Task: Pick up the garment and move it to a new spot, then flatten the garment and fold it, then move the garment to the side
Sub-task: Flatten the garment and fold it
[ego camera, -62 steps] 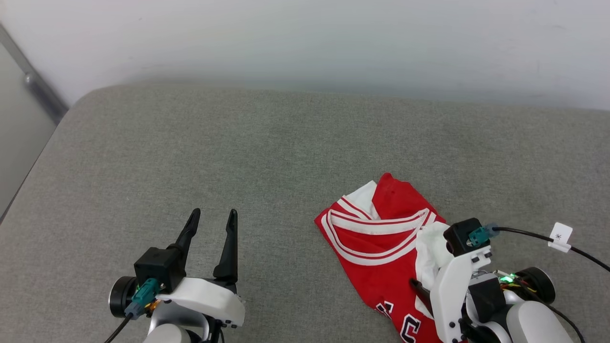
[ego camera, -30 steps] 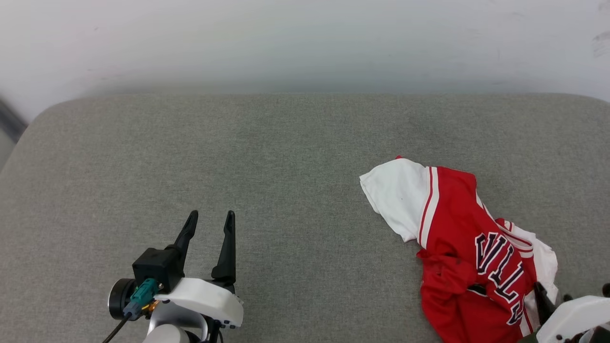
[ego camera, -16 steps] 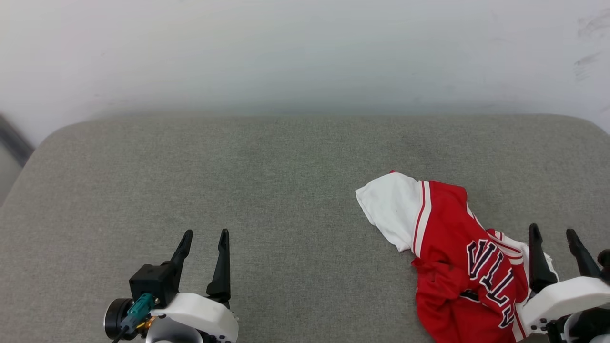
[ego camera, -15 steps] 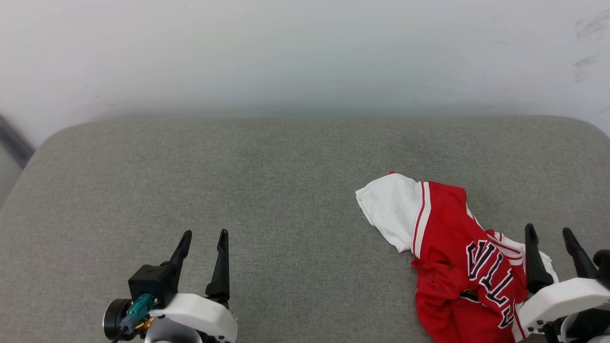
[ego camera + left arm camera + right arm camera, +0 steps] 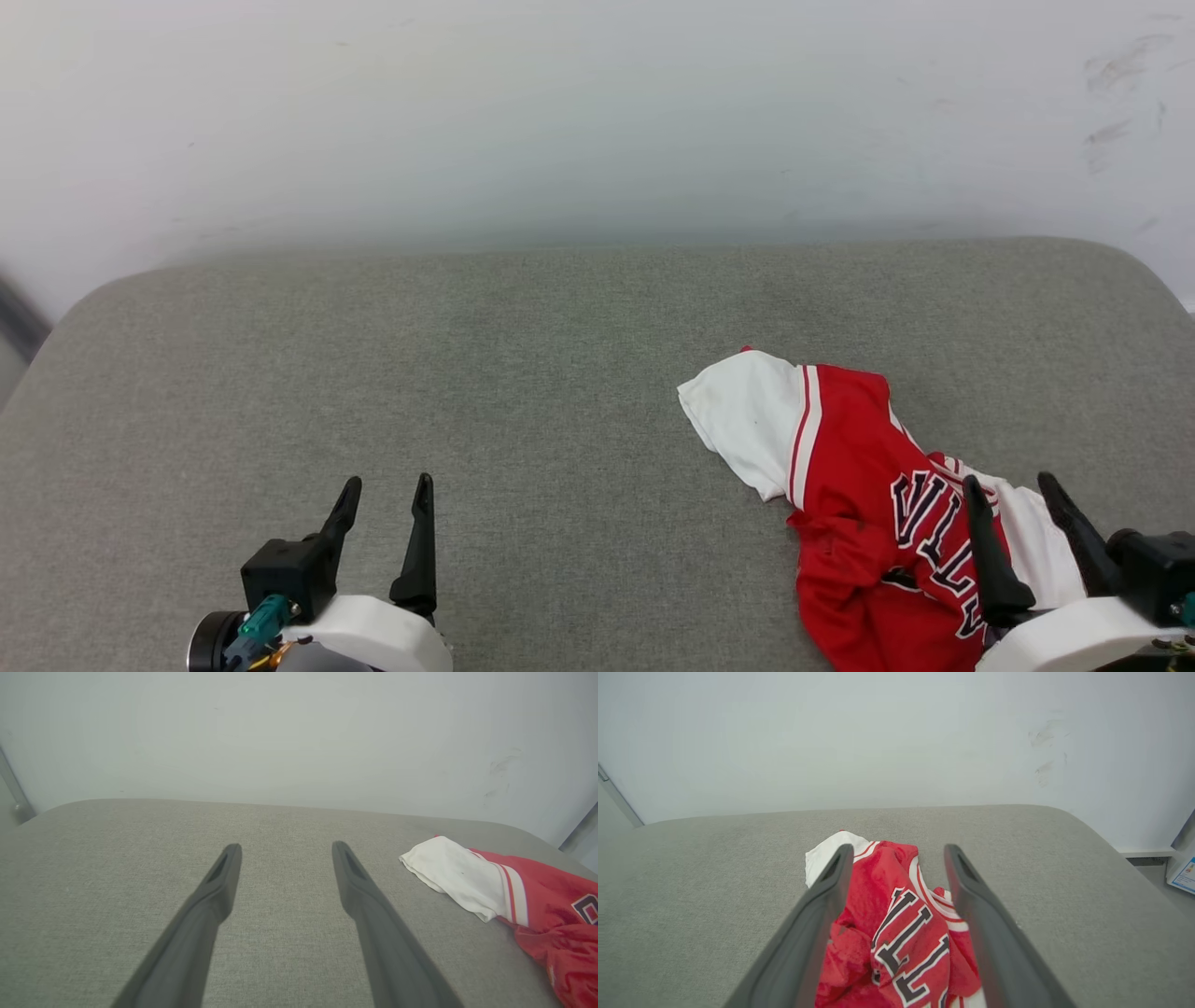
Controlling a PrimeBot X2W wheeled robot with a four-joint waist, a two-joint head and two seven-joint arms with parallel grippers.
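Place: a bare indoor room, more test space than home; the exact sort cannot be told.
Wall: plain white wall point(image 5: 597, 112) with dark scuffs point(image 5: 1045, 731).
Work surface: wide grey fabric pad point(image 5: 560, 373) with rounded corners, set against the wall.
On it: 1 crumpled red shirt point(image 5: 840, 439).
Edges: grey rail point(image 5: 19, 810) at the left; white skirting point(image 5: 1143, 851), grey floor point(image 5: 1153, 877) and 1 printed box point(image 5: 1183, 872) at the right.

A: What carries the things here?
B: A grey, fabric-covered surface point(image 5: 523, 373) with rounded corners.
A: And what lies on it?
B: One crumpled red garment point(image 5: 854, 467) with dark letters. Its white sleeve point(image 5: 742, 415) lies flat. Left of the garment the fabric stretches wide; beyond the garment it ends at a white wall point(image 5: 597, 121).
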